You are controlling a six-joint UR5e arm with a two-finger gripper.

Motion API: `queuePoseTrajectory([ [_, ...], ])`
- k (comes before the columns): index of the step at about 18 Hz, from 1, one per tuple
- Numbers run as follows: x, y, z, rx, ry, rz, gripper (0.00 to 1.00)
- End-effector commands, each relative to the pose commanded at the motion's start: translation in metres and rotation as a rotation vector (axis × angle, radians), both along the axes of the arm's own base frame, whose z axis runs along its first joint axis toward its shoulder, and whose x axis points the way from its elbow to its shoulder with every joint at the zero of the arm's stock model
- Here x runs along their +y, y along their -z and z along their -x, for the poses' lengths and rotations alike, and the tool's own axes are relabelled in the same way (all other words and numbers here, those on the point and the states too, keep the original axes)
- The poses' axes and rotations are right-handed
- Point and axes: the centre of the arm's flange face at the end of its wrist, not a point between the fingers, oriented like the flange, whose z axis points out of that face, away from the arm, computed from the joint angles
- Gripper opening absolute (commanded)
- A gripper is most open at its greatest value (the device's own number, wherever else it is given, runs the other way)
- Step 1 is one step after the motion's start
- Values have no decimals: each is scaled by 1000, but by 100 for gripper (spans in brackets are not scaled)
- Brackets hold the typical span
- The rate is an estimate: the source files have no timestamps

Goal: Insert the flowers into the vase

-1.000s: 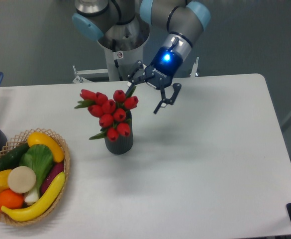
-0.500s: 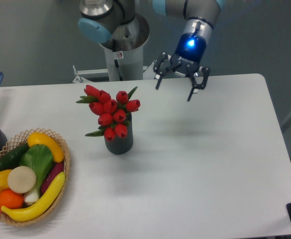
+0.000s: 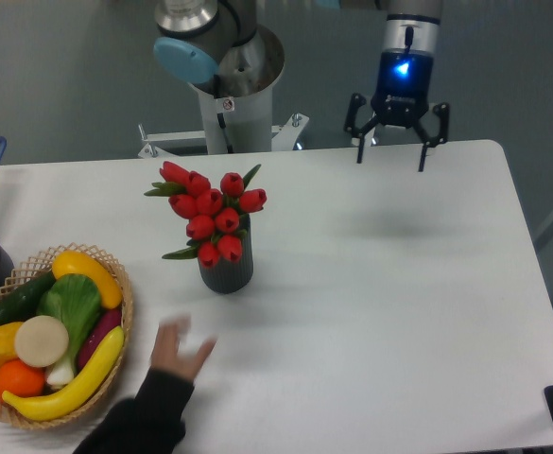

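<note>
The white table (image 3: pixel 380 312) carries the job as I judge it done: the flowers (image 3: pixel 212 214) stand in the dark vase (image 3: pixel 226 271) left of centre, red heads bunched above its mouth and leaning a little to the left. My pincer (image 3: pixel 388 157) hangs well apart from them over the far edge, fingers spread wide and holding nothing. A person's hand (image 3: pixel 178 352) reaches in from the near edge, just this side of the vase, beside the basket (image 3: pixel 122 312) of fruit and vegetables. The wise course is to keep high and clear and make no sweep toward that hand.
</note>
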Motion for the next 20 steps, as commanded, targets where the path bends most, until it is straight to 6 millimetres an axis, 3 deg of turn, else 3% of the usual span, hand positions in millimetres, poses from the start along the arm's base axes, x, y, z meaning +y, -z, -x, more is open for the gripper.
queuePoseTrajectory([
  [8, -21, 9, 57, -25, -5, 286, 100],
  [16, -1, 20, 106, -47, 50, 417, 100],
  [20, 6, 15, 118, -32, 57, 420, 100],
])
